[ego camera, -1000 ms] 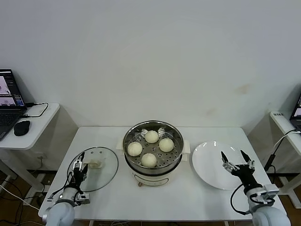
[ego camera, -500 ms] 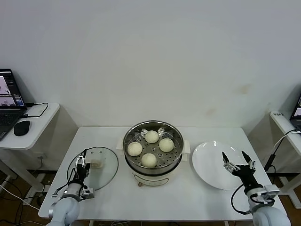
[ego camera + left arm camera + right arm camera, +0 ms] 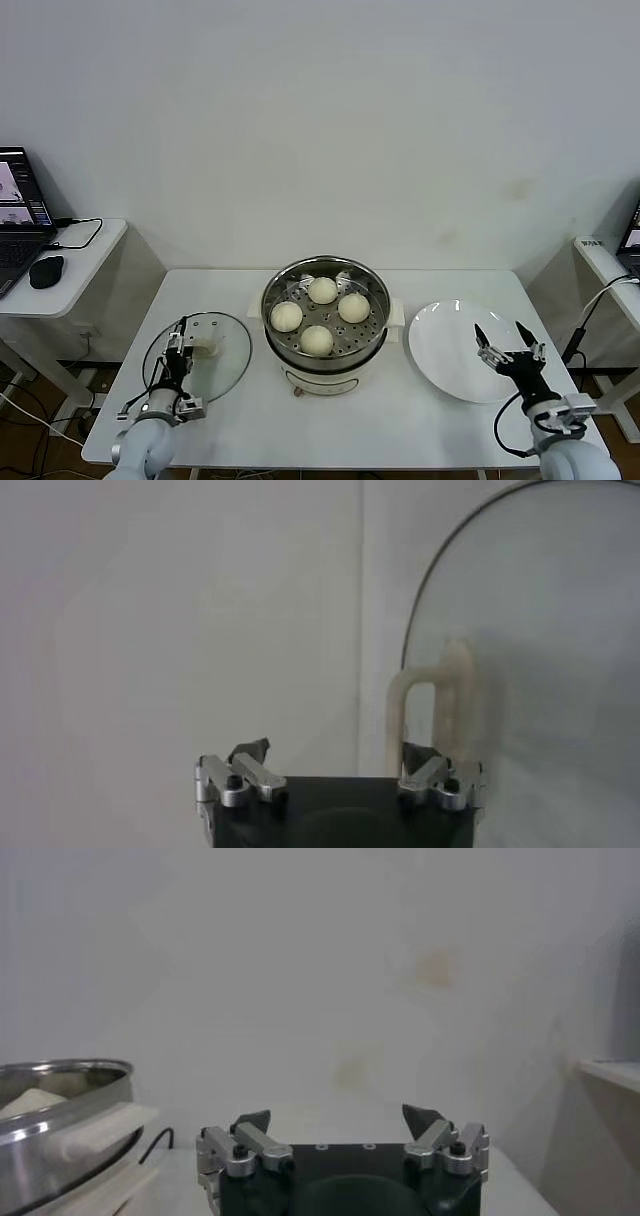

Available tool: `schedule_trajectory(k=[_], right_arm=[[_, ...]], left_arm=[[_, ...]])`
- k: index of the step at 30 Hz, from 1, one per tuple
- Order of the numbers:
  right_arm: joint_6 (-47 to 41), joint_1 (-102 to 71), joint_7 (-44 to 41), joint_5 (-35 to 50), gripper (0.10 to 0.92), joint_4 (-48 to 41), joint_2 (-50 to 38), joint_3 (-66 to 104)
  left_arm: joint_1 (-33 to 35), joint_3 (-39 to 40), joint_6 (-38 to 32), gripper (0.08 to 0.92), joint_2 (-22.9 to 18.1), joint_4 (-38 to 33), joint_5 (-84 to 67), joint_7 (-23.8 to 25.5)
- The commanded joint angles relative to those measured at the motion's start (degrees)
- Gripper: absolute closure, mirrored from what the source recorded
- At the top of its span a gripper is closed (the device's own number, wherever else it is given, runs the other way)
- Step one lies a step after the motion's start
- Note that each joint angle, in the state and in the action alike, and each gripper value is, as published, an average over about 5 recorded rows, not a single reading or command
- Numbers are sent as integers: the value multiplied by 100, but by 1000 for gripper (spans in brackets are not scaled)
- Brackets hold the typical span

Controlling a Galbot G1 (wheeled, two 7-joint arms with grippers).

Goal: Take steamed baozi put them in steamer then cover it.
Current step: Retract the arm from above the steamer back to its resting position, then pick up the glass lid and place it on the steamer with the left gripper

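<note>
Four creamy baozi (image 3: 320,314) sit on the perforated tray inside the steel steamer (image 3: 300,267) at the table's centre. The glass cover (image 3: 225,369) lies flat on the table to the steamer's left, with its cream handle (image 3: 206,349) up. My left gripper (image 3: 176,343) is open at the cover's left part, close beside the handle. In the left wrist view the handle (image 3: 437,695) stands just ahead of one side of the open left gripper (image 3: 335,752). My right gripper (image 3: 508,338) is open and empty above the right part of the white plate. The right wrist view shows it (image 3: 337,1116) open, with the steamer's rim (image 3: 60,1080) off to one side.
An empty white plate (image 3: 445,350) lies to the right of the steamer. A side table at the left holds a laptop (image 3: 20,215) and a mouse (image 3: 46,270). Another side table (image 3: 600,255) stands at the right. The wall is close behind the table.
My left gripper has moved forward and a little to the right over the cover, closer to its handle. The right gripper has barely shifted.
</note>
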Motion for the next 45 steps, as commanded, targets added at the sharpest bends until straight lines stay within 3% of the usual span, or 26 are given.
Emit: schedule_trajectory(k=[1, 13, 20, 28, 36, 45], right_arm=[[7, -12, -7, -13, 202, -5, 5, 16], [-2, -20, -27, -60, 203, 13, 21, 19], [-32, 17, -26, -40, 202, 77, 11, 8], [-41, 91, -26, 14, 203, 171, 25, -12], [-20, 119, -36, 56, 203, 225, 36, -9], [-93, 138, -39, 54, 203, 315, 59, 63]], left_arm=[[3, 22, 3, 353, -20, 66, -17, -88], [136, 2, -32, 699, -1, -21, -26, -199], [540, -162, 104, 869, -7, -924, -100, -85], [1203, -231, 1025, 879, 113, -2606, -48, 403], [1229, -65, 2710, 879, 135, -3603, 1004, 880], [1032, -27, 2979, 879, -357, -4607, 1805, 2008]])
